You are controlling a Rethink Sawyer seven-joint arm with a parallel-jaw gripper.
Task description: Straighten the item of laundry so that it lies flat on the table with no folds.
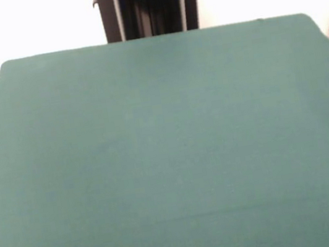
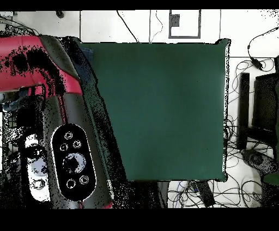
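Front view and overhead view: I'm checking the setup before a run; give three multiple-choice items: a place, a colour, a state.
1. The pedestal in the front view? A top centre B left edge C bottom
2. The table top's colour? A red B dark green C white
3. The arm in the front view? A pressing the table B out of sight C hanging mid-table
1 A, behind the table's far edge. 2 B, green in both views. 3 B, only the overhead view shows it.
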